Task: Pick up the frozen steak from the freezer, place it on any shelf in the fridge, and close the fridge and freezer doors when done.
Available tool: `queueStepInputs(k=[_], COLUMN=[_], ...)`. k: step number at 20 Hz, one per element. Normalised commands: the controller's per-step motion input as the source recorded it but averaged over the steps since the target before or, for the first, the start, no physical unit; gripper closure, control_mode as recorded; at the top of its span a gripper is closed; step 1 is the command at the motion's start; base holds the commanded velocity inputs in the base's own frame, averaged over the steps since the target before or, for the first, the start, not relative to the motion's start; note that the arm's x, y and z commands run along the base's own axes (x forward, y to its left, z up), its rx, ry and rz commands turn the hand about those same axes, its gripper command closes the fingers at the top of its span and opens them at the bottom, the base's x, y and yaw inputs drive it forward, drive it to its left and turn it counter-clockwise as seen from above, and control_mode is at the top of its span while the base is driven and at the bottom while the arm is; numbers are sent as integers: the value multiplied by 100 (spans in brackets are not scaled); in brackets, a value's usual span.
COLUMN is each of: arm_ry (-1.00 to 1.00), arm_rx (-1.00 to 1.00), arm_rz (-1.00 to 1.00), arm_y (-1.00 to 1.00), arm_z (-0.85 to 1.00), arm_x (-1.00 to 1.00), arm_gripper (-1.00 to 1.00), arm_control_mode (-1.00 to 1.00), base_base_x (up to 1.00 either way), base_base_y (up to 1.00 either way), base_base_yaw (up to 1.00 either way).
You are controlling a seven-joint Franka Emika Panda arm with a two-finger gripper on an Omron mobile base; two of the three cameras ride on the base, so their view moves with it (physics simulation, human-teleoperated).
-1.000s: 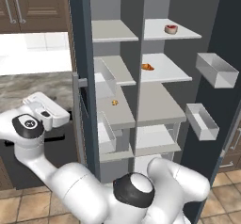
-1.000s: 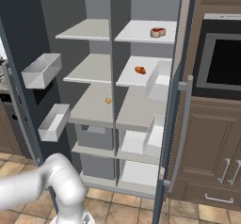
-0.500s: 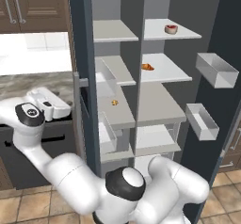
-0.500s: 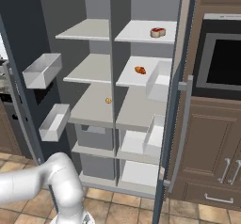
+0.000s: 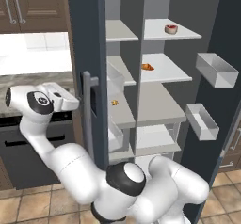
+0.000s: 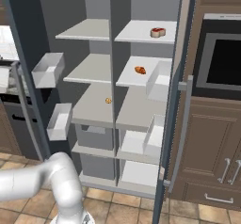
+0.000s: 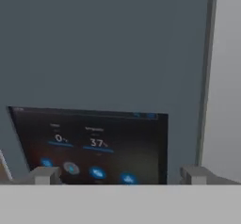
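Both slate-blue doors [image 5: 87, 77] are swung wide open. The freezer door's black dispenser panel [image 7: 92, 145] with blue lights sits right in front of the jaws, tips spread apart. The frozen steak [image 6: 157, 32], dark red with a pale rim, lies flat on the top right shelf [image 6: 141, 30], well beyond the jaws.

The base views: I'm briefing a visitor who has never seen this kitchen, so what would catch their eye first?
The tall slate-blue unit stands wide open, both doors swung out with white bins on them. A small red steak lies alone on the top right shelf. Left of the unit, the arm's claw faces the black dispenser panel with blue lights on the freezer door's front.
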Motion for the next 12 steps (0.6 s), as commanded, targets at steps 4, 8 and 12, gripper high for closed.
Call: queueStepInputs(k=[4,8,12], arm_ry=[0,0,0], arm_rx=[3,1,0], arm_rz=[0,0,0], arm_y=[-75,-85,-91], arm_z=[0,0,0], arm_x=[15,19,25], arm_gripper=[-100,-100,-100], arm_control_mode=[-100,-100,-100], base_base_x=[0,0,0], base_base_y=[0,0,0], base_base_yaw=[0,0,0])
